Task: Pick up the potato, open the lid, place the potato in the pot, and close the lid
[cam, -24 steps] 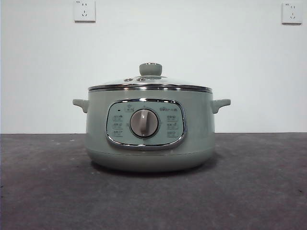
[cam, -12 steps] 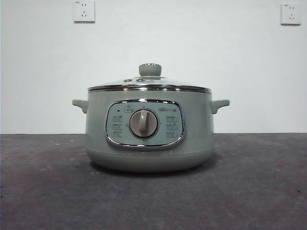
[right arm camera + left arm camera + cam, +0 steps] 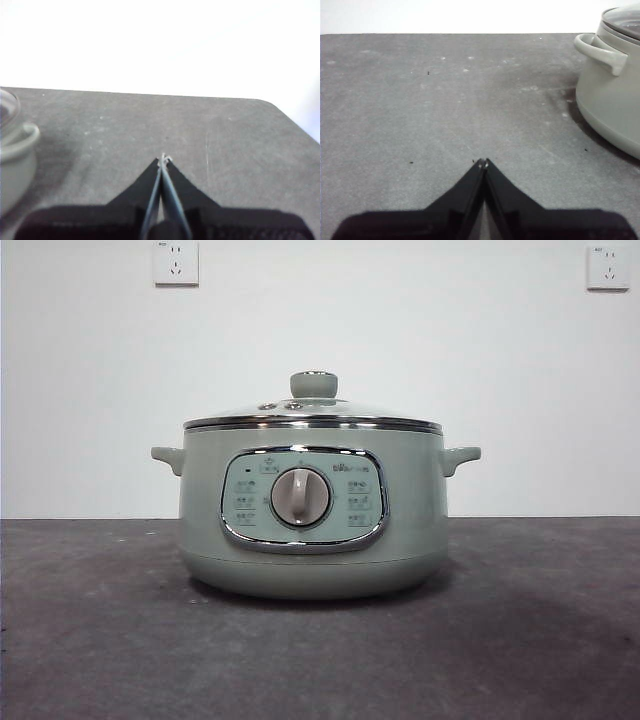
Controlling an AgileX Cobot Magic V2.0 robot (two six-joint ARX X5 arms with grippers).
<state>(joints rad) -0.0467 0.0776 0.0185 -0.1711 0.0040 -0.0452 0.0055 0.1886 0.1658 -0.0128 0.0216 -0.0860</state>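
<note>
A plain white wall [image 3: 320, 340] fills the upper half of the front view, evenly lit and without shadow. Two white rectangular wall sockets sit high on it, one in the upper left [image 3: 176, 262] and one in the upper right corner [image 3: 609, 267]. Below, a dark grey matte tabletop [image 3: 100, 640] with faint pale specks spans the lower frame; its rounded far corner [image 3: 267, 104] shows in the right wrist view.

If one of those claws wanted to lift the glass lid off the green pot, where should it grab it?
Probably by the round knob at the top centre of the lid, coming straight down from above. It stands proud and is narrow enough to pinch, while the dome is smooth and its chrome rim sits flush on the pot.
</note>
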